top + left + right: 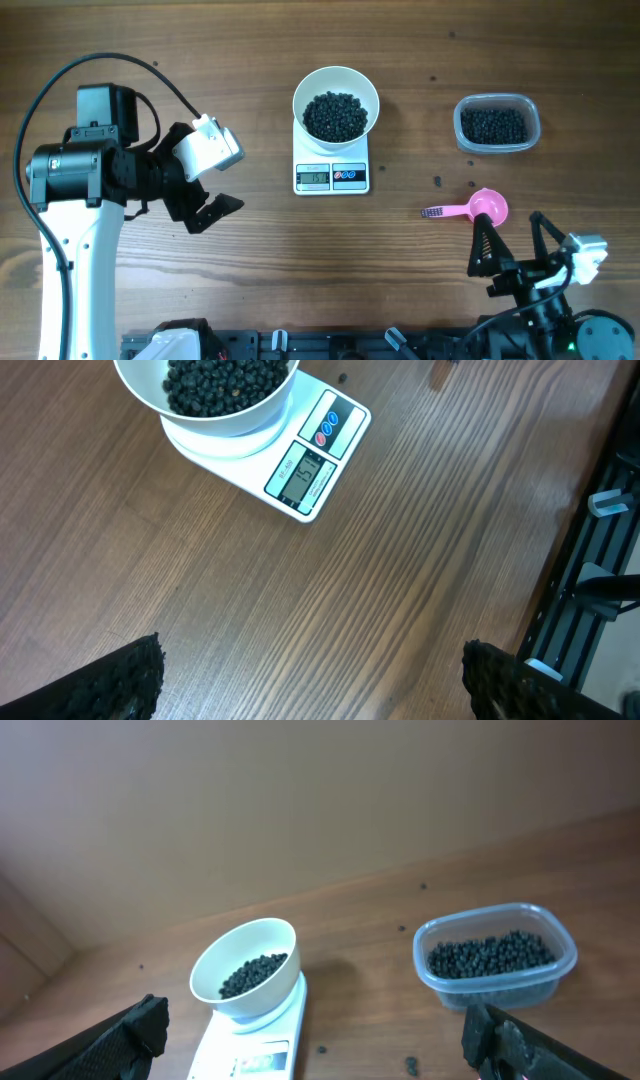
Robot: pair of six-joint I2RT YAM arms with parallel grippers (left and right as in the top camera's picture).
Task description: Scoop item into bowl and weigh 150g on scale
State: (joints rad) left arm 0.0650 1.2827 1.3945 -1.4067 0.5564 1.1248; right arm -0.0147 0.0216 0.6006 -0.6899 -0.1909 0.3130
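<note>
The white bowl (336,103) (212,398) (246,970) stands on the white scale (332,176) (315,460) (255,1055) and holds a heap of black beads (335,115) (225,382) (252,974). More beads fill the clear tub (497,124) (494,958). A pink scoop (474,209) lies on the table near the right arm. My left gripper (203,203) (310,680) hangs open over bare wood left of the scale, nothing in it. My right gripper (512,243) (315,1035) is open too, high above the table at the front right, empty.
A few stray beads (438,181) (409,1065) lie on the wood between scale and tub. A black rail with mounts (300,345) (590,550) runs along the table's front edge. The left arm's base (70,190) stands at the far left.
</note>
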